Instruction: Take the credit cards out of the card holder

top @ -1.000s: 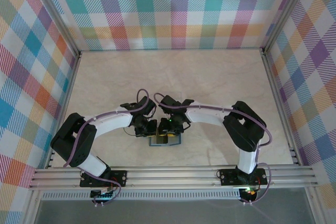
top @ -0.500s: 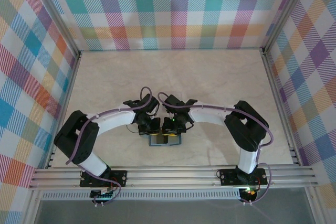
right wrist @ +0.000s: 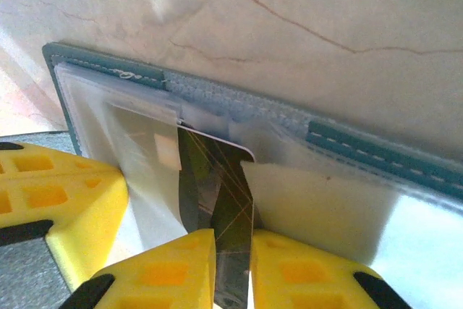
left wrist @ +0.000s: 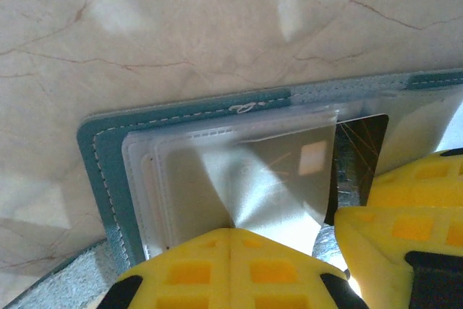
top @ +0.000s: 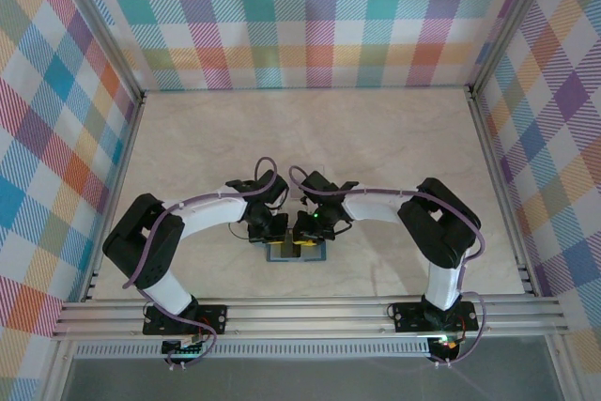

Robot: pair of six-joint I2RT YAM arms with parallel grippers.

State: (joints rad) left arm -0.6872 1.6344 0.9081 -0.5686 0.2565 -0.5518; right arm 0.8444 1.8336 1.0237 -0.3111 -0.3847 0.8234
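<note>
The teal card holder (top: 296, 253) lies open on the marble table, with both grippers right over it. My left gripper (left wrist: 230, 233) is shut, pinching the holder's clear plastic sleeve (left wrist: 246, 171) and lifting it off the teal cover (left wrist: 98, 150). A dark credit card (right wrist: 217, 171) with thin gold lines sticks out of the middle pocket. My right gripper (right wrist: 233, 251) straddles it with a narrow gap between its yellow fingers, and the card fills that gap. From the left wrist view the same card (left wrist: 358, 151) shows beside the right gripper's fingers (left wrist: 405, 208). Pale cards (right wrist: 318, 200) sit in the pockets.
The arms meet near the table's front edge, left gripper (top: 272, 232) and right gripper (top: 308, 230) almost touching. An aluminium rail (top: 310, 312) runs along the front. Checked walls stand on the other three sides, with bare marble (top: 310, 138) behind the holder.
The right gripper's jaws have narrowed around the dark card. Both wrists have shifted slightly toward the holder. The left gripper stays shut on the sleeve.
</note>
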